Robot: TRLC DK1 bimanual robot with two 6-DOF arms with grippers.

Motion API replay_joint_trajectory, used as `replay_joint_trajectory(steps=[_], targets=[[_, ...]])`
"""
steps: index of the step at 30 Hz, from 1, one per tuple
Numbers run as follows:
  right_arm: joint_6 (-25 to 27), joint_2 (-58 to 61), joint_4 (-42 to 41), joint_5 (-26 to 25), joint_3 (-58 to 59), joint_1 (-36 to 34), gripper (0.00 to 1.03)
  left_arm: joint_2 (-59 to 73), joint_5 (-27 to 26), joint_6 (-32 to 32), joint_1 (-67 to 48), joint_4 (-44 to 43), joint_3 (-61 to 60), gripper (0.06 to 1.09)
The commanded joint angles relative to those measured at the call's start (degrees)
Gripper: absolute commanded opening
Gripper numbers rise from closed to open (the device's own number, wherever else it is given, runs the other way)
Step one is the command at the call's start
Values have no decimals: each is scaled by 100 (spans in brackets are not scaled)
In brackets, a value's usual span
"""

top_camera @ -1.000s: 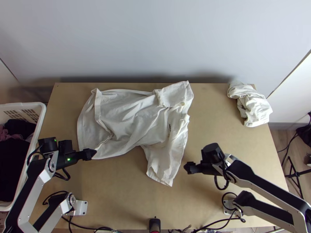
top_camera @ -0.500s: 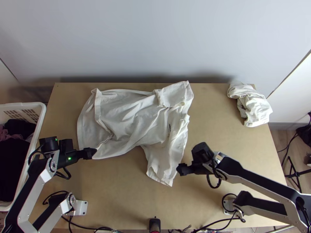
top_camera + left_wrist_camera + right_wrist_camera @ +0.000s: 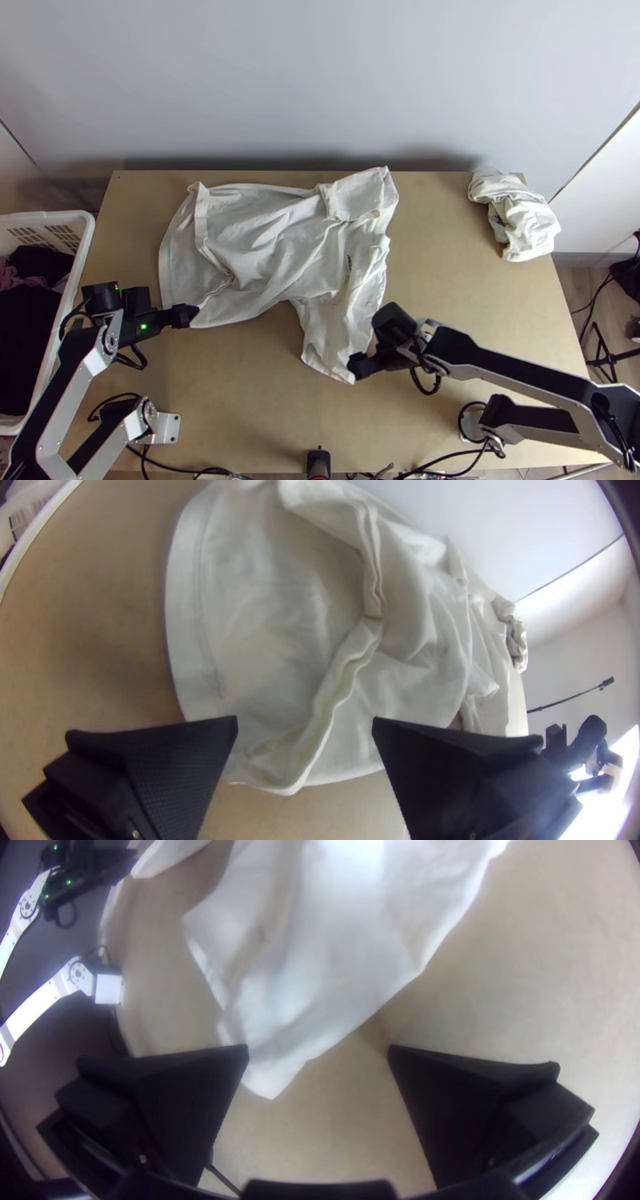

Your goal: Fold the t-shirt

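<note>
Nearest, the right gripper [image 3: 354, 366] is standing at the tip of the white t-shirt's [image 3: 276, 240] near sleeve, fingers spread apart. Slightly farther, the left gripper [image 3: 190, 314] is staying level with the hem's near corner, fingers also wide apart. Beyond, the rumpled shirt is lying loosely spread across the table [image 3: 240, 400]. A bunched white cloth [image 3: 522, 218] is resting at the far right corner.

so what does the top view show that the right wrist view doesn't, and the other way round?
Top view: the crumpled cloth at the table's far right corner, and the back wall.

Right wrist view: the gap between the right gripper fingers, with the tip of the near sleeve seen partly across it.

Both: the shirt, the left arm and the table.
</note>
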State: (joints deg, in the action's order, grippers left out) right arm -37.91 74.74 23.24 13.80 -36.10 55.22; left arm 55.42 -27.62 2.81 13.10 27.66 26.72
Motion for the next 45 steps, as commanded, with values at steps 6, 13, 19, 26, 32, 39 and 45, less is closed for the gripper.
replay_joint_trajectory(steps=[6, 13, 19, 26, 32, 39, 45], targets=[[152, 445, 444, 290, -583, 577, 97, -40, 46, 264, -229, -182, -79, 102], [267, 454, 444, 474, -662, 463, 91, 4, 63, 580, -361, -674, -79, 24], [267, 550, 286, 465, -671, 428, 92, 145, 222, 774, -537, -912, -70, 50], [258, 884, 295, 465, -846, 349, 98, 461, 389, 862, -686, -841, 26, 63], [240, 884, 303, 465, -846, 349, 98, 523, 635, 835, -897, -806, 17, 65], [258, 884, 418, 465, -873, 340, 98, 611, 846, 809, -1055, -806, 53, 68], [249, 911, 435, 465, -917, 340, 98, 584, 863, 783, -1477, -674, 97, 89]])
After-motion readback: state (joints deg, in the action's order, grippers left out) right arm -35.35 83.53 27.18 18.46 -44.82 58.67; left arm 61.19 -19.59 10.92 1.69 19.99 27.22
